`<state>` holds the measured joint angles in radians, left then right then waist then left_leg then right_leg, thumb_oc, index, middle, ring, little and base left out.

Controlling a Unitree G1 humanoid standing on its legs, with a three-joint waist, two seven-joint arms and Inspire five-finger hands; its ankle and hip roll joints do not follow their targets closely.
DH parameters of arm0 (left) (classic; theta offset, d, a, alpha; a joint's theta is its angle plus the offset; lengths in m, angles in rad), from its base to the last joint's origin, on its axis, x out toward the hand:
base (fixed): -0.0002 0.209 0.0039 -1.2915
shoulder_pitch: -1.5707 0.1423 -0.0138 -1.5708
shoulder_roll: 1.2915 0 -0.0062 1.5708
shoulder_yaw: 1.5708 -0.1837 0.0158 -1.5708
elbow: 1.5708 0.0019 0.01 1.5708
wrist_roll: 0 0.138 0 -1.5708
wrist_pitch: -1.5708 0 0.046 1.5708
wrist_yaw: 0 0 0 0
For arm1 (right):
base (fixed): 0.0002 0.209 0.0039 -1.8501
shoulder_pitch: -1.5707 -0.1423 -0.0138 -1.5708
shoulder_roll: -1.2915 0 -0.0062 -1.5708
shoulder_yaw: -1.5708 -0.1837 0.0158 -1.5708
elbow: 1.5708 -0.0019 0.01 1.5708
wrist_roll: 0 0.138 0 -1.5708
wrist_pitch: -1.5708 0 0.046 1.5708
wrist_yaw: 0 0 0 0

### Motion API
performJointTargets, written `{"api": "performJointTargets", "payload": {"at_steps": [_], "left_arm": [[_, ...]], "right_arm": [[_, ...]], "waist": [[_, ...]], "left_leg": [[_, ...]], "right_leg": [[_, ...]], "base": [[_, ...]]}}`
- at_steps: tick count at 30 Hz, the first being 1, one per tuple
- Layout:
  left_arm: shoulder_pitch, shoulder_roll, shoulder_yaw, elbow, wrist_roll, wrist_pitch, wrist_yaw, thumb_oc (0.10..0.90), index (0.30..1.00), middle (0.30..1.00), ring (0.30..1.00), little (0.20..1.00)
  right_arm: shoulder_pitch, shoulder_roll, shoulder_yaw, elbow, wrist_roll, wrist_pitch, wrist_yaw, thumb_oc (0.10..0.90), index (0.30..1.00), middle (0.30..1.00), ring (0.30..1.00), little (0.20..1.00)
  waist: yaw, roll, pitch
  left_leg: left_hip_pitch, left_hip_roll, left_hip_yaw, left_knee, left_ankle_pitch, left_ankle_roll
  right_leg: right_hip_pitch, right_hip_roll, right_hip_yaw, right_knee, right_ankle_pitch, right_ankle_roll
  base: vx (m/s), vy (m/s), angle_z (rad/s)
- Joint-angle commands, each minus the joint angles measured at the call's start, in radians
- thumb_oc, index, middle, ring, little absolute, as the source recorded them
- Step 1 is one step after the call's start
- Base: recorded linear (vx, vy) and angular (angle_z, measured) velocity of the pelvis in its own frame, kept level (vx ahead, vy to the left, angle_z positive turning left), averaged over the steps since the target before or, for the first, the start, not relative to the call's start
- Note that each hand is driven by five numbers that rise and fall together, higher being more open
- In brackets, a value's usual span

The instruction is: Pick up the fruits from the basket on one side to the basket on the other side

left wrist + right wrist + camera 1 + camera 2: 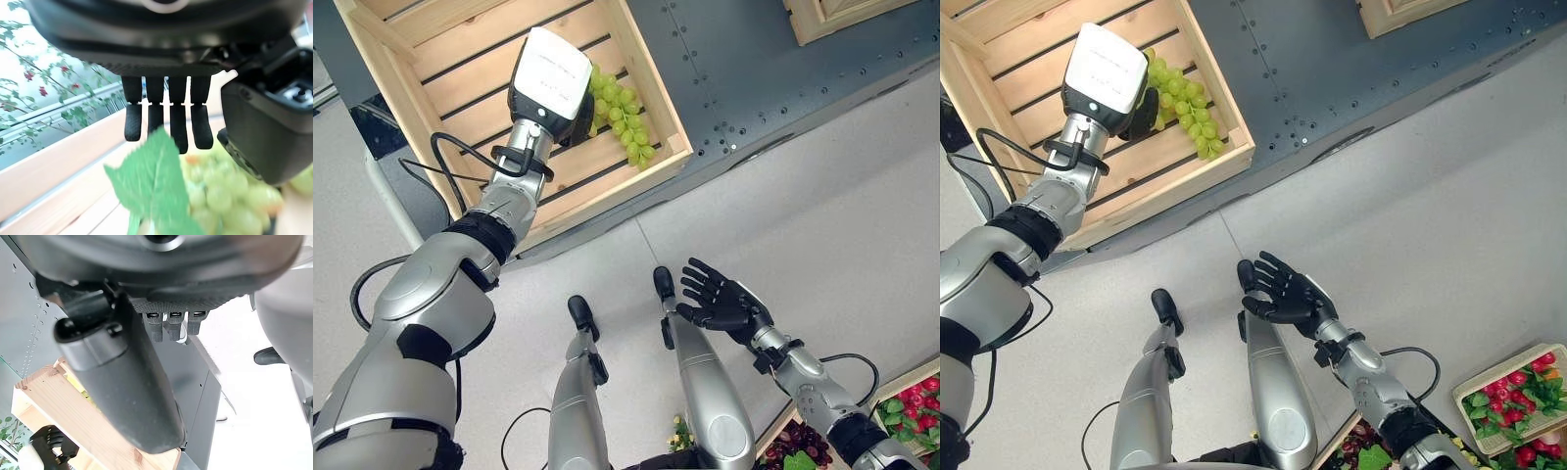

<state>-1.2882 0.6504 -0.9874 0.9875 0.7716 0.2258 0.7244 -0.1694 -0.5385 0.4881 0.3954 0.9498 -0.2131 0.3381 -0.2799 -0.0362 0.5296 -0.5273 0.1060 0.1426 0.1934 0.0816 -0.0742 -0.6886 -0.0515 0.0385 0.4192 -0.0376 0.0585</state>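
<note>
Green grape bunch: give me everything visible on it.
The green grape bunch is a long cluster of pale green round grapes with a green leaf, lying on the slatted floor of the wooden crate near its right wall. The left hand hangs right over its upper end, fingers curled, not closed on it. Contact cannot be told.

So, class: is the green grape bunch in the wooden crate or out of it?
In: the grapes lie on the crate slats.

Right hand [146, 382] with thumb extended and fingers [168, 325] relaxed, in front of a grey metal platform [195, 382]; wooden crate [73, 421] corner and left hand [49, 440] beyond.
</note>
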Motion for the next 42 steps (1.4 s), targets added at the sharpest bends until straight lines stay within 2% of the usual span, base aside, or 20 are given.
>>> {"api": "performJointTargets", "payload": {"at_steps": [1,8,9,10,18,31,42], "left_arm": [[-0.027,0.103,0.117,-0.056,0.017,-0.004,0.115,0.400,0.300,0.300,0.300,0.300],[-0.016,0.126,0.122,-0.106,0.024,0.016,0.128,0.400,0.300,0.300,0.300,0.300],[-0.014,0.124,0.123,-0.108,0.025,0.019,0.130,0.431,0.347,0.347,0.347,0.347],[-0.018,0.121,0.121,-0.110,0.030,0.026,0.125,0.800,0.900,0.900,0.900,0.900],[-0.033,0.118,0.101,-0.112,0.053,0.043,0.095,0.800,0.900,0.900,0.900,0.900],[-0.055,0.122,0.107,-0.121,0.062,0.042,0.145,0.800,0.900,0.900,0.900,0.900],[-0.085,0.090,0.036,-0.095,0.138,-0.035,0.036,0.800,0.900,0.900,0.900,0.900]], "right_arm": [[0.059,0.001,-0.032,-0.087,0.004,-0.062,0.024,0.800,0.900,0.900,0.900,0.900],[0.060,0.004,-0.028,-0.106,0.011,-0.061,0.010,0.800,0.900,0.900,0.900,0.900],[0.060,0.004,-0.026,-0.106,0.012,-0.063,0.008,0.800,0.900,0.900,0.900,0.900],[0.055,0.005,-0.025,-0.105,0.013,-0.061,0.007,0.800,0.900,0.900,0.900,0.900],[0.049,0.009,-0.024,-0.099,0.010,-0.059,0.007,0.800,0.900,0.900,0.900,0.900],[0.058,0.011,-0.033,-0.089,0.003,-0.061,0.023,0.800,0.900,0.900,0.900,0.900],[0.044,0.015,-0.031,-0.104,-0.001,-0.041,0.011,0.800,0.900,0.900,0.900,0.900]], "waist": [[0.009,-0.025,-0.010],[0.020,-0.023,-0.010],[0.021,-0.023,-0.010],[0.021,-0.023,-0.010],[0.015,-0.022,-0.010],[0.010,-0.021,-0.010],[-0.004,-0.029,-0.010]], "left_leg": [[-0.058,0.000,-0.004,0.126,-0.063,0.013],[-0.060,-0.006,-0.014,0.114,-0.059,0.015],[-0.057,-0.007,-0.014,0.115,-0.062,0.015],[-0.060,-0.008,-0.017,0.115,-0.059,0.015],[-0.063,-0.004,-0.010,0.120,-0.059,0.014],[-0.066,0.000,-0.005,0.135,-0.064,0.012],[-0.080,0.002,0.002,0.145,-0.069,0.012]], "right_leg": [[0.078,0.012,-0.027,-0.121,0.059,-0.014],[0.079,0.011,-0.037,-0.129,0.060,-0.013],[0.081,0.011,-0.037,-0.129,0.058,-0.013],[0.080,0.012,-0.038,-0.130,0.062,-0.013],[0.077,0.010,-0.037,-0.129,0.065,-0.012],[0.078,0.010,-0.035,-0.121,0.059,-0.015],[0.058,0.016,-0.031,-0.112,0.061,-0.013]], "base": [[0.00,0.000,0.00],[0.00,-0.006,0.02],[-0.02,-0.017,0.09],[-0.01,-0.013,0.06],[0.00,-0.002,0.00],[0.00,0.000,0.00],[0.00,0.000,0.00]]}}
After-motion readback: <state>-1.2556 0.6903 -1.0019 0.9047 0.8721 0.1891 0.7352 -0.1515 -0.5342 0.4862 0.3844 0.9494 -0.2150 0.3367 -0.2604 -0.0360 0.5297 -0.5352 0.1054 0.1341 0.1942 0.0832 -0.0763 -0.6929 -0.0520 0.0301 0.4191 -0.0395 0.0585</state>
